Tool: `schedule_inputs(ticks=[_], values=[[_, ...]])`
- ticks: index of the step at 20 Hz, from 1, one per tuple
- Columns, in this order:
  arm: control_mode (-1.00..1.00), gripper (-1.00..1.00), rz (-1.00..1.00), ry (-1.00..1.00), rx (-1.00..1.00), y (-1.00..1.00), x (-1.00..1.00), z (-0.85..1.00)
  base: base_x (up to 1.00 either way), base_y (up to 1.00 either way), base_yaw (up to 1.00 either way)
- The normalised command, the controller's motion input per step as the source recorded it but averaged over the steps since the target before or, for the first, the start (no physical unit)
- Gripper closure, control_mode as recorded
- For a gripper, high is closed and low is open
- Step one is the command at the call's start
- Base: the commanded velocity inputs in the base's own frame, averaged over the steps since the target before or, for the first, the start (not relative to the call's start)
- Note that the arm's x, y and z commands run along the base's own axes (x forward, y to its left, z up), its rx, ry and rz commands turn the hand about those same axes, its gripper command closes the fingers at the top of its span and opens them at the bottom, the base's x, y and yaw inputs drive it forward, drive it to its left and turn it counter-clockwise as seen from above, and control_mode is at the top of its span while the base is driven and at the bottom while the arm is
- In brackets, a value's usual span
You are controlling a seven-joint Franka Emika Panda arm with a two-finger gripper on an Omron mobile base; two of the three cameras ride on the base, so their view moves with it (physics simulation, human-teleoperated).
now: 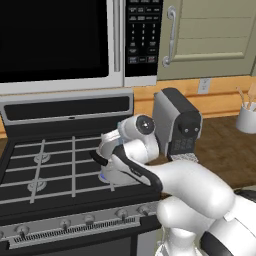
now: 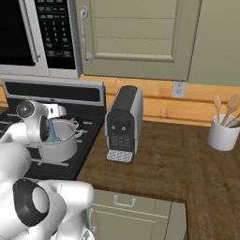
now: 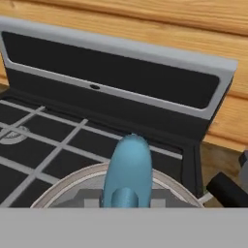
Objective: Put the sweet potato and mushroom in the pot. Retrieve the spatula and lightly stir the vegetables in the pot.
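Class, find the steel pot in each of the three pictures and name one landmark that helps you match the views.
Left base view: the pot sits mid-frame on the stove, mostly hidden behind the white arm.
Right base view: the pot is at left, on the stove's near right burner, a blue spatula in it.
Hand view: its rim curves along the bottom.
Shared landmark: the stove's dark back panel.

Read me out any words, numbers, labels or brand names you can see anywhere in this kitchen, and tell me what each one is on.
No text is readable.
White marks on the black keypad panel of the silver microwave: too small and blurred to read.
Small button grid on the front of the black and silver coffee machine: blurred, no characters legible.
Grey knobs along the front of the black gas stove: no markings readable.
The shiny steel pot and the blue spatula: no text.
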Motion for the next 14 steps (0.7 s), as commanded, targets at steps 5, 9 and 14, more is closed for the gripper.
schedule_inputs(ticks=[5, 9, 14], values=[[-1.00, 1.00, 0.02, -0.23, -0.02, 0.00, 0.00, -0.60, 0.00, 0.00, 0.00], [-1.00, 1.00, 0.04, -0.37, 0.00, 0.00, 0.00, -0.21, 0.00, 0.00, 0.00], [-1.00, 1.00, 0.01, -0.15, 0.00, 0.05, 0.00, 0.05, 0.00, 0.00, 0.00]])
